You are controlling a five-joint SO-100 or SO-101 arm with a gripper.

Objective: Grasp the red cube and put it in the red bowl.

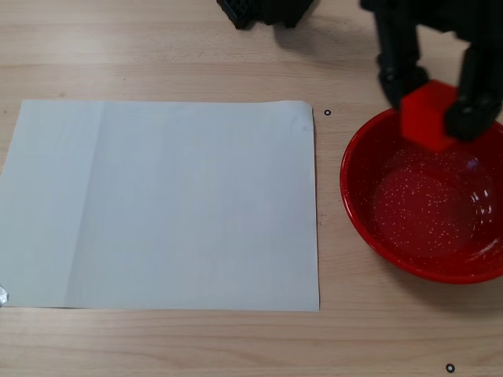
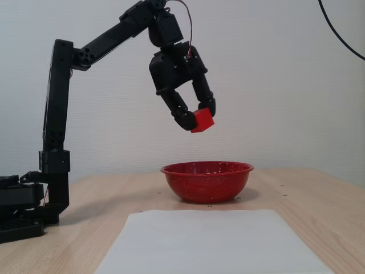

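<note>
1. A white sheet of paper [image 1: 161, 204] is laid flat on the pale wooden table [image 1: 157, 345], left of everything else in the top-down fixed view; nothing is resting on it.
2. The black two-finger gripper [image 2: 197, 117] is seen closed on the small matte red cube [image 2: 202, 120], which is held in the air, well clear of the table.
3. The large glossy red speckled bowl [image 2: 207, 180] is placed below the cube, with clear air between them in the side fixed view.
4. From above, the cube [image 1: 428, 115] is seen over the bowl's [image 1: 361, 228] far rim rather than its centre, so release there is judged risky.
</note>
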